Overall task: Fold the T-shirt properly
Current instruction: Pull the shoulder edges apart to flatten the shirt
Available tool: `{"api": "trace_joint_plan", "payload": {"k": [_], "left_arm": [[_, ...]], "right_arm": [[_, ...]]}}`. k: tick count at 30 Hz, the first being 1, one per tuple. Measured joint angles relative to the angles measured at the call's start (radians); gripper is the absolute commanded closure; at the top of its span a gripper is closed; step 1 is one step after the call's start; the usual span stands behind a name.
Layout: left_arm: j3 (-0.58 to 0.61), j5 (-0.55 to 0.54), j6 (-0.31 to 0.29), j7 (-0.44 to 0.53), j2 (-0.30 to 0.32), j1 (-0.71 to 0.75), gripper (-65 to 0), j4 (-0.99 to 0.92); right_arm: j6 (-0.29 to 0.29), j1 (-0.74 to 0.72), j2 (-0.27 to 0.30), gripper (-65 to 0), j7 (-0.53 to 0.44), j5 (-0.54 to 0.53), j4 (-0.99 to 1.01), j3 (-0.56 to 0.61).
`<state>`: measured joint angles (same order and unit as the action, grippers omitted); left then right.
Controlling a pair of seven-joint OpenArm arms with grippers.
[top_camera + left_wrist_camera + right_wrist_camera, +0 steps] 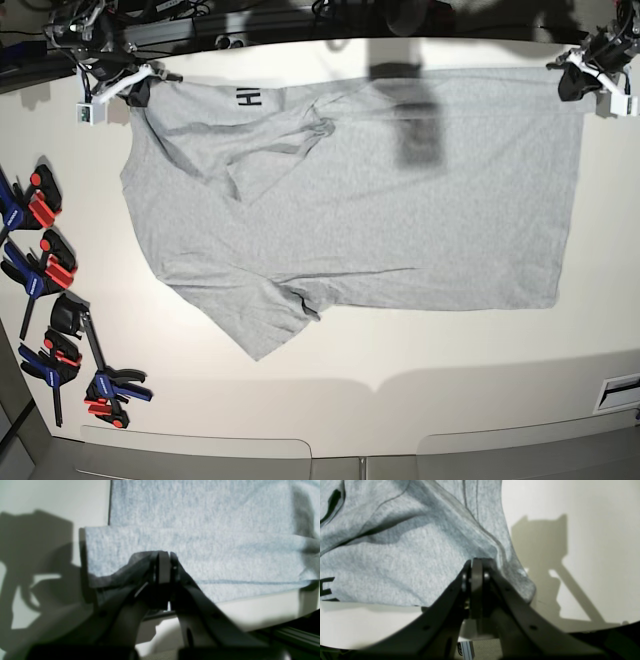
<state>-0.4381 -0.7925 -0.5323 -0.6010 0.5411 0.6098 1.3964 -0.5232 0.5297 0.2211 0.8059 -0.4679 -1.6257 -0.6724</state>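
Note:
The light grey T-shirt (400,220) lies spread across the white table, plain side up. Its far-left part is turned over, showing black letters (247,96). One sleeve (262,322) sticks out toward the near side. At the far-right corner, my left gripper (575,82) is shut on the shirt's edge. In the left wrist view the cloth (200,517) is pinched between the closed fingers of the left gripper (163,554), with a fold lifted. My right gripper (138,90) is shut on the far-left corner. Its wrist view shows grey fabric (395,567) bunched at the right gripper's tips (476,561).
Several red, blue and black clamps (50,300) lie along the table's left edge. A dark rail with cables (300,20) runs behind the table's far edge. Bare white table (400,370) stretches in front of the shirt.

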Motion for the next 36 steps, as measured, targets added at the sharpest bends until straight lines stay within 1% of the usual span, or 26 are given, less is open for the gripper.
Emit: {"api": "trace_joint_plan", "payload": {"k": [15, 18, 20, 23, 31, 36], "left_arm": [[-0.001, -0.016, -0.008, 0.012, 0.002, 0.047, 0.0, 0.004], [-0.002, -0.017, -0.012, 0.023, 0.002, 0.067, 0.0, 0.005], [-0.002, -0.019, -0.019, 0.026, 0.002, 0.079, 0.0, 0.005], [-0.002, -0.021, -0.021, 0.029, 0.002, 0.086, 0.0, 0.006], [-0.002, -0.021, -0.022, 0.03, 0.003, 0.09, 0.0, 0.007], [-0.056, -0.015, -0.031, 0.0, -0.004, 0.092, 0.0, 0.007]], "right_arm": [[0.0, 0.0, 0.0, 0.0, 0.011, 0.0, -0.005, 0.0], [0.001, 0.0, 0.0, 0.0, 0.04, -0.002, -0.007, 0.0], [0.003, 0.009, 0.001, 0.0, 0.039, -0.009, -0.008, 0.0], [0.004, 0.038, 0.0, 0.0, 0.04, -0.058, -0.01, -0.003], [0.003, 0.065, 0.0, 0.0, 0.04, -0.082, -0.011, -0.02], [0.0, 0.066, 0.003, 0.0, 0.032, -0.082, -0.011, -0.03]]}}
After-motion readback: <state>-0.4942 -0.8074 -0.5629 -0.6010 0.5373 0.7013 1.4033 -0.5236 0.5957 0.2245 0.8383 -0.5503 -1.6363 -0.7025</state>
